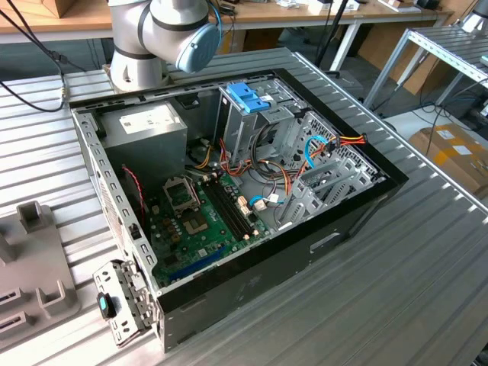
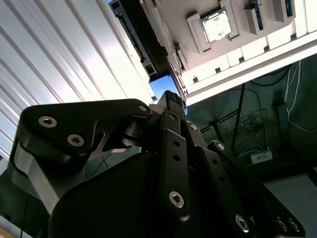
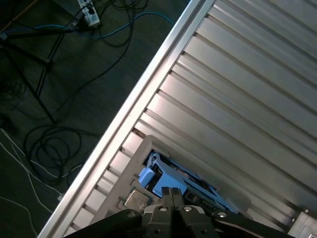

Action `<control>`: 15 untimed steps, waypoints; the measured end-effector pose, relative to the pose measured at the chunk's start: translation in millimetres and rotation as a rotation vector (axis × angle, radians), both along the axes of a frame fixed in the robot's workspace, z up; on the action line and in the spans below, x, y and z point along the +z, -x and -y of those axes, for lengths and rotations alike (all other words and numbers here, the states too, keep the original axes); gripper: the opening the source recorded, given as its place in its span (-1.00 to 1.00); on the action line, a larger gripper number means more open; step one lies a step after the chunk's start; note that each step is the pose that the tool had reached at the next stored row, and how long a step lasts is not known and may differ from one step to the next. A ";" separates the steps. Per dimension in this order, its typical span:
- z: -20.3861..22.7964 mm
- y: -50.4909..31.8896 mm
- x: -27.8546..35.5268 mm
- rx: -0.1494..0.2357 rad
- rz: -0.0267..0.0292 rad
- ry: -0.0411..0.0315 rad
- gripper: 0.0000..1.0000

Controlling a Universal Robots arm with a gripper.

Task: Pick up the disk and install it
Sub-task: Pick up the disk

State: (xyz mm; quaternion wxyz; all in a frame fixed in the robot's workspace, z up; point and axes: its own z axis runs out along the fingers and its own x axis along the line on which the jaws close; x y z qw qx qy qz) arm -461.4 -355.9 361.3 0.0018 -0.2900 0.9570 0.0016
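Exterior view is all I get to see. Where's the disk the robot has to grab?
Observer: In the first wrist view, the disk, with blue side rails, sits in a grey tray on the ribbed table.
Operator: Is the gripper near it?
Observer: Yes. The gripper points at the disk, which lies just beyond its tips. The fingers are together with nothing between them.
Operator: Is anything else in that tray?
Observer: A square silver chip lies in a pocket beside the disk.
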 end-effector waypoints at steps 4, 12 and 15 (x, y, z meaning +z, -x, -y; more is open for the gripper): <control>0.0 -0.1 -0.2 0.071 0.0001 0.0000 -0.79; -0.1 -0.3 -1.2 0.236 0.0001 0.0000 -0.79; -0.2 -0.2 -1.1 0.236 0.0000 0.0000 -0.79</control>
